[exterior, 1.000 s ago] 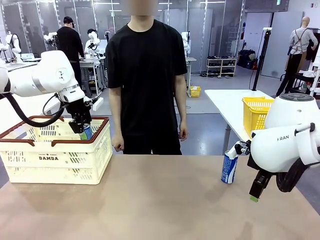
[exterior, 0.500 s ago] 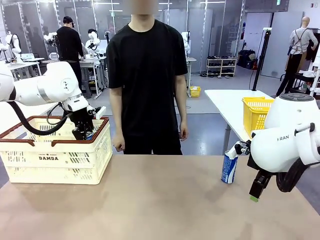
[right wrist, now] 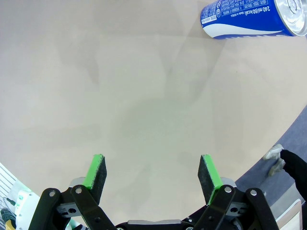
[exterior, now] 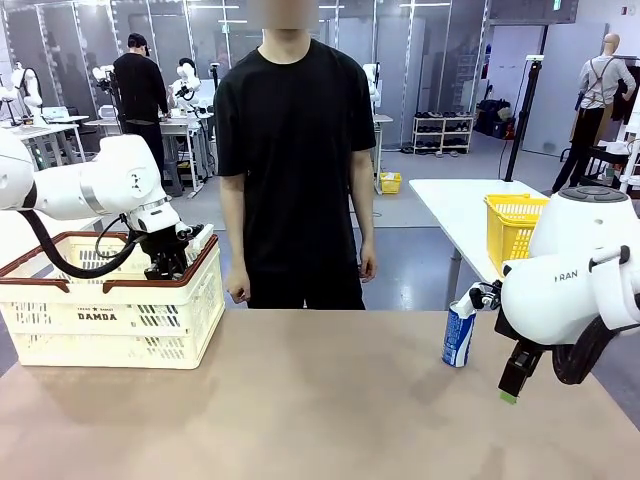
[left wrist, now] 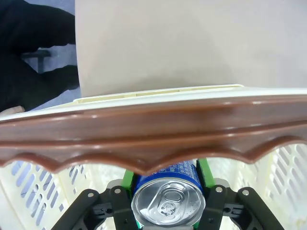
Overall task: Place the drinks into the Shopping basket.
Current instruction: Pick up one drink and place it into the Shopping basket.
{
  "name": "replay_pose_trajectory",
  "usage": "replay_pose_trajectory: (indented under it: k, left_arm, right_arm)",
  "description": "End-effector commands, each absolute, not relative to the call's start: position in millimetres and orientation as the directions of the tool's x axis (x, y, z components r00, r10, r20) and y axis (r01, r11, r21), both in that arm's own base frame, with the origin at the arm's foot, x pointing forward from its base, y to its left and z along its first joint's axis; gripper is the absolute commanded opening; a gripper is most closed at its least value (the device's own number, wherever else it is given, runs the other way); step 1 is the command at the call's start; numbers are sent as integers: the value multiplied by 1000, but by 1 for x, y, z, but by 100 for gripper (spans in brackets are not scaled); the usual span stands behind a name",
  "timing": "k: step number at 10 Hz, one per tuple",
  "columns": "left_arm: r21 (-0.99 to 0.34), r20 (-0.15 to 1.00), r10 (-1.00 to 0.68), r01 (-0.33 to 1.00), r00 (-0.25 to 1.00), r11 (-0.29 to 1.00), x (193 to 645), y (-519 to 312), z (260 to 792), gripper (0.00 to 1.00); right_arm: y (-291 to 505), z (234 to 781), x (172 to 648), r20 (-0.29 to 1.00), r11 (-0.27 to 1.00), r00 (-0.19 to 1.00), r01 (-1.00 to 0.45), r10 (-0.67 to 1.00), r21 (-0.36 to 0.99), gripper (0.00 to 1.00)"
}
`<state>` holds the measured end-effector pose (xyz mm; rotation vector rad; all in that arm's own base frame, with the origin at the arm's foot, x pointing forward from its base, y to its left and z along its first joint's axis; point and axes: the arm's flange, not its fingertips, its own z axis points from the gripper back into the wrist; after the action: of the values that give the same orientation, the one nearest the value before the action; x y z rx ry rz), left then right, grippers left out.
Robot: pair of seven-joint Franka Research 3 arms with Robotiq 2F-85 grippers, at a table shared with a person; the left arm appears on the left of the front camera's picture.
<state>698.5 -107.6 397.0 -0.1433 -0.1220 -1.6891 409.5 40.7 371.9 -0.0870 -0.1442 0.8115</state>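
Left wrist view is showing the left pincer (left wrist: 165, 175) pinching a blue can (left wrist: 169, 200) inside the Shopping basket (left wrist: 144, 134); right pincer (right wrist: 152, 168) is hovering spread.

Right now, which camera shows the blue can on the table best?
The right wrist view: the blue can is big and sharp, with readable white print, though the picture edge clips its top. The front view shows the can small, standing on the table. The left wrist view looks at a different can.
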Motion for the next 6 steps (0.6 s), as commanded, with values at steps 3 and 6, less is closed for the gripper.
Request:
replay_pose_trajectory:
  k: [3,6]
  left_arm:
    - [-22,171,-977,990,-131,-136,699,-108,385,58]
    - [-36,170,-975,988,-142,-150,694,-109,380,58]
  right_arm:
    - [40,372,409,92,686,680,-715,727,-134,96]
    - [40,372,409,92,686,680,-715,727,-134,96]
